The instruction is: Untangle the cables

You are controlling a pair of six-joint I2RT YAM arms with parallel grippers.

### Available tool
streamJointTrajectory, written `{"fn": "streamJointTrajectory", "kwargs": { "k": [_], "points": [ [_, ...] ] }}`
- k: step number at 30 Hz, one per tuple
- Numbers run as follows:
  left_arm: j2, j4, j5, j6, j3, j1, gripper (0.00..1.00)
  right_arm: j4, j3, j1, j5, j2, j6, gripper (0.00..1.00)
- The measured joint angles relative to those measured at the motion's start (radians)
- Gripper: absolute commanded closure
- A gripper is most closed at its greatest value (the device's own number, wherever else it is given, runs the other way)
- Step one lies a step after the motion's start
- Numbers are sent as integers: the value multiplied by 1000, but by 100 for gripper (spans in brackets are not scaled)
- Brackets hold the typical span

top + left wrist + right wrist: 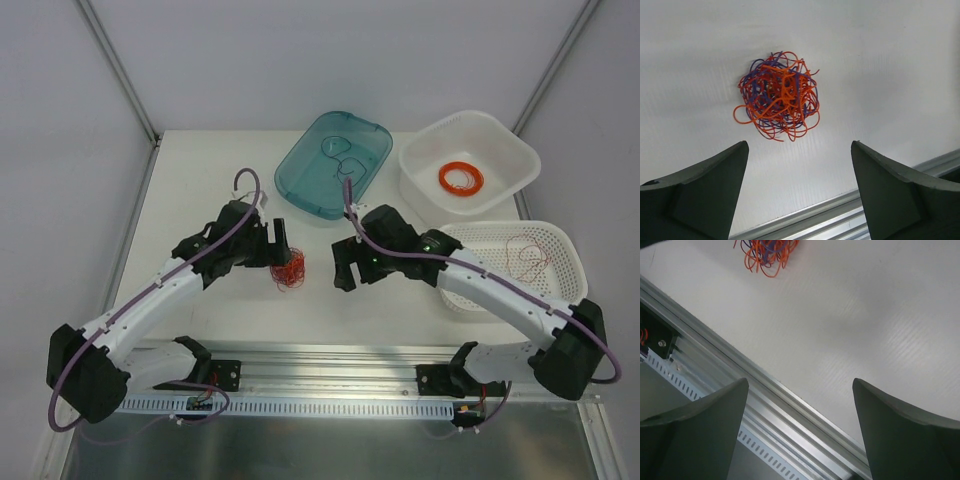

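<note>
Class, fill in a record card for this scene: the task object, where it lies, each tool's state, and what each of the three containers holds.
task object: cables, a red, orange and dark tangled wad
location: on the table, between the two arms
left tool: open, empty, aimed at the wad, not touching it
right tool: open, empty, wad at the top edge of its view
teal tray: dark wire
white tub: orange ring coil
white basket: red wires

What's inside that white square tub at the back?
One flat orange coil lies on the floor of the tub. Nothing else shows; the near wall may hide a sliver of floor.
</note>
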Motion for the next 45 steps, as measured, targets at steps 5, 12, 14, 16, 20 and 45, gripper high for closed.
{"fn": "streamJointTrajectory", "kwargs": {
  "k": [5,12,14,16,20,45],
  "points": [
    [-25,10,-9,-43,-85,56,23,107,74,49,60,160,56,17],
    [42,51,-6,-72,-117,74,29,187,98,48,79,241,85,18],
    [72,70,-6,-68,-117,74,30,197,109,41,56,257,80,18],
    [98,79,-5,-51,-116,74,30,216,116,29,22,270,75,18],
    [146,97,10,22,-106,74,29,256,116,-7,-42,296,66,19],
    [249,121,156,501,-22,74,97,555,34,-90,-233,417,206,25]
  ]
}}
